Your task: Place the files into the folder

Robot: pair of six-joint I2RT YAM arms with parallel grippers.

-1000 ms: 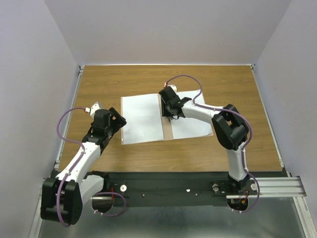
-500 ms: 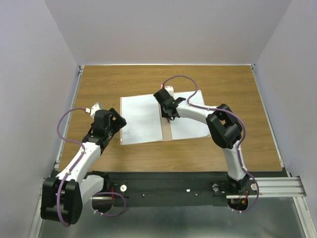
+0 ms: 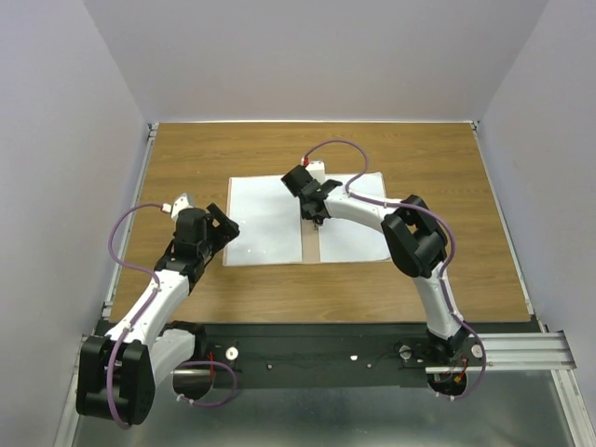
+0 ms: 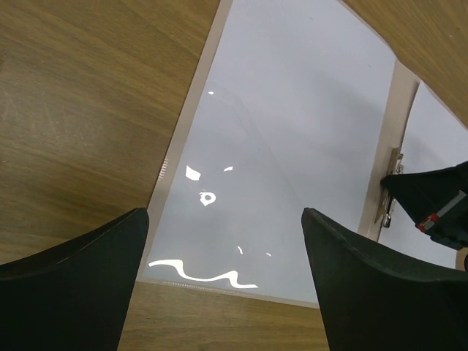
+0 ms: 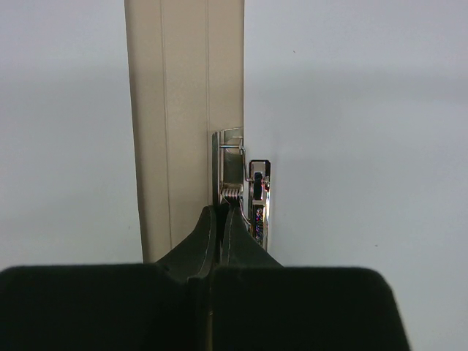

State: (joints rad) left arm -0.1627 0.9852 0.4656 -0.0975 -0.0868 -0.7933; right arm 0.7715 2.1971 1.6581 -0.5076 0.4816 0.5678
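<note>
Right end effector [image 3: 318,217] is closed, its two fingertips pressed together, and in the right wrist view [image 5: 221,213] they meet at the near end of the small metal clip [image 5: 232,167] on the folder's spine. Whether they pinch any part of the clip cannot be told. Left end effector [image 3: 224,229] is wide open and hangs above the folder's near left corner, holding nothing; its dark fingers [image 4: 73,281] frame that corner in the left wrist view.

The folder [image 3: 310,245] lies opened flat in the middle of the wooden bench [image 3: 186,149], its tan spine running away from the arms. One white sheet [image 3: 265,222] lies left of the spine, with bright glints from a clear glossy layer on it, and the other white sheet [image 3: 358,231] lies right of it.
</note>
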